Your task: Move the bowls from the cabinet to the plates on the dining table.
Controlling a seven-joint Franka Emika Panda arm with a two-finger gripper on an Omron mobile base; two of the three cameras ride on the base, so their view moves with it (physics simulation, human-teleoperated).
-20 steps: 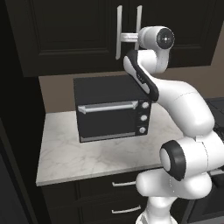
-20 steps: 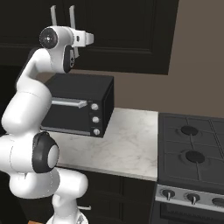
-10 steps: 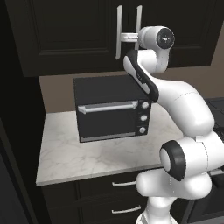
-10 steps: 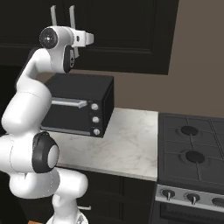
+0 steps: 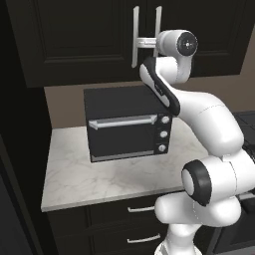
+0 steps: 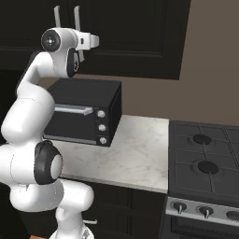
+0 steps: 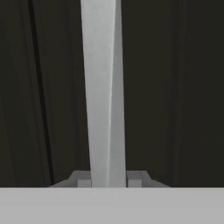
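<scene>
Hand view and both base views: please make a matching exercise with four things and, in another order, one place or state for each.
Things:
1. claw
2. toaster oven
3. cabinet
4. stove

Places or states:
A. stands on the marble counter
B. doors shut
C. to the right of the counter
D. closed on a silver bar handle

Pairs: 1-D, 2-A, 3-B, 4-C

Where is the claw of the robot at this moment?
The claw is up at the wall cabinet, closed around a vertical silver bar handle, above the black toaster oven.
</scene>
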